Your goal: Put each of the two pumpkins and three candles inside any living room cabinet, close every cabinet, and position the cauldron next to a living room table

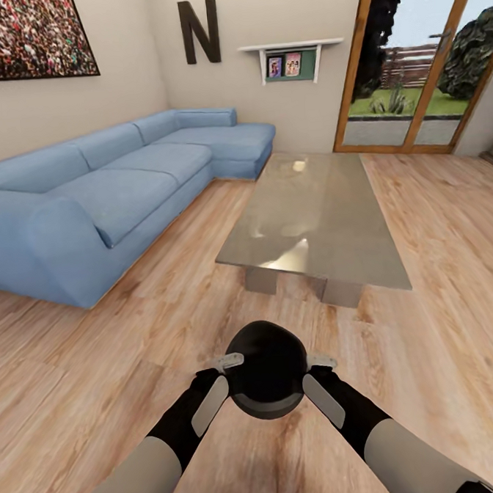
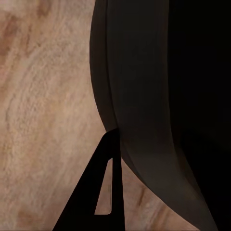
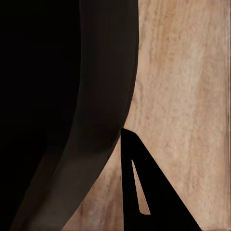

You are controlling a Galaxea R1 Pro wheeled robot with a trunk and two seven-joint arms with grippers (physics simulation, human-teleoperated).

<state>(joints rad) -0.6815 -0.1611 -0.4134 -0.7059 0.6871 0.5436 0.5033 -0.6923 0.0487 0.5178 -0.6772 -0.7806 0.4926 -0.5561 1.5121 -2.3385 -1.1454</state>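
Cauldron: black, round, held off the plank floor between the 2 arms, in front of the table's near short end and close to it, not touching.

Left gripper: pressed against the cauldron's left flank. Left wrist view gives 1 dark finger with its tip meeting the curved black wall of the cauldron; the other finger is not visible, so I cannot tell how the fingers stand beyond that contact.

Right gripper: mirrored on the cauldron's right flank. Right wrist view has 1 dark finger touching the pot's wall, wood floor behind. Same limit here: whether the fingers are spread or clamped cannot be told.

Table: long, glossy grey top, grey base, running away from the cauldron toward the glass garden door.

Blue L-shaped sofa: left of the table, along the wall, well apart from the cauldron.

Wall past the table's far end: big dark letter N and a small white shelf with pictures under it. Framed picture hangs above the sofa.
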